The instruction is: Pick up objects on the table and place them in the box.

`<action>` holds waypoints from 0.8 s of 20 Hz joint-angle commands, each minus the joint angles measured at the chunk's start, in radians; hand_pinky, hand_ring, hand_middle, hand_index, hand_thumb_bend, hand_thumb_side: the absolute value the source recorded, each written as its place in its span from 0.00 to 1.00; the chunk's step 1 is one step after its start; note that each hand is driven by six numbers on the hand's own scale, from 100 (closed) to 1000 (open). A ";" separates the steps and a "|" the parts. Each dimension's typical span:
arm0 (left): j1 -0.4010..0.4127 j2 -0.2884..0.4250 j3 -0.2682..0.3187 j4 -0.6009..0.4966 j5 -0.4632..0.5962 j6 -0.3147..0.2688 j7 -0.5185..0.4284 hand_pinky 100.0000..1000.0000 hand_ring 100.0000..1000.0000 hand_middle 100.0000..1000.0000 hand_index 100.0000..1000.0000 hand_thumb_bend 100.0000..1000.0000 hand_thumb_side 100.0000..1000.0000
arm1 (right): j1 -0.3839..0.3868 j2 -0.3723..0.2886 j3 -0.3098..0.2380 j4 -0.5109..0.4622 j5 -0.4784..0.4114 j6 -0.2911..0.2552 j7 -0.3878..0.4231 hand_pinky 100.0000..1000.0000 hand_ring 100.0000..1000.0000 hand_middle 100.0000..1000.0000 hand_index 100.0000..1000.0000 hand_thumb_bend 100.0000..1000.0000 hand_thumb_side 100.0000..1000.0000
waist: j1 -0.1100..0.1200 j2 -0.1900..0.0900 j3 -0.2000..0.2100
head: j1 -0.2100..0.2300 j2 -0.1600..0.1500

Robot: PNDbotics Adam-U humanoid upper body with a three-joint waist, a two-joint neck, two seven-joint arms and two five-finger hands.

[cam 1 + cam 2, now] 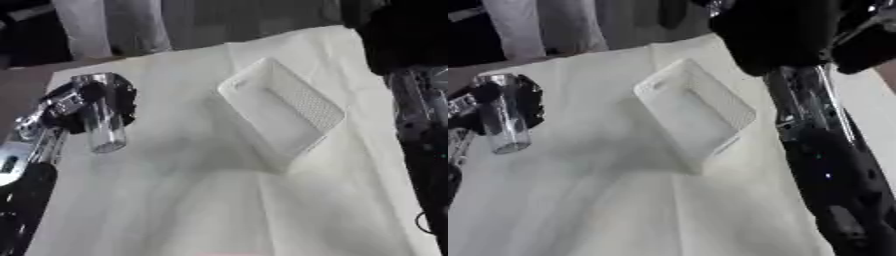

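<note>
- A clear glass tube (101, 114), cylindrical and see-through, is seen at the left side of the table, roughly upright with a slight tilt.
- The left hand (112, 102) is wrapped around the upper part of the tube; dark fingers are curled behind and beside it, so the tube is held in that hand.
- The lower end of the tube is seen below the hand, over the white cloth (219, 200); it does not touch the cloth.
- The left arm (31, 150), black with silver joints, enters from the lower left edge.
- A white box (284, 112) with a mesh-like perforated wall lies to the right of the held tube, near the middle of the table, and is turned at an angle.
- The tube and the box are apart, with bare cloth between them.
- The right arm (824, 145) is seen along the right side, running from the far right corner to the near right edge; it passes just to the right of the box.
- The right hand itself cannot be made out, so its state cannot be told.
</note>
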 commanded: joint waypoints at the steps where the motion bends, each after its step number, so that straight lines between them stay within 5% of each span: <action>1: -0.040 0.042 -0.018 -0.028 0.003 -0.011 -0.012 0.00 0.12 0.22 0.42 0.00 0.70 | -0.008 -0.007 -0.002 -0.017 0.000 -0.019 0.021 0.63 0.80 0.93 0.37 0.00 0.78 | -0.002 -0.020 -0.003 | -0.001 0.000; 16: -0.246 -0.061 -0.141 0.021 -0.059 -0.005 -0.012 0.00 0.12 0.23 0.42 0.00 0.67 | -0.020 -0.001 0.007 -0.022 -0.004 -0.013 0.021 0.63 0.80 0.93 0.37 0.00 0.78 | 0.008 -0.020 -0.067 | 0.019 0.000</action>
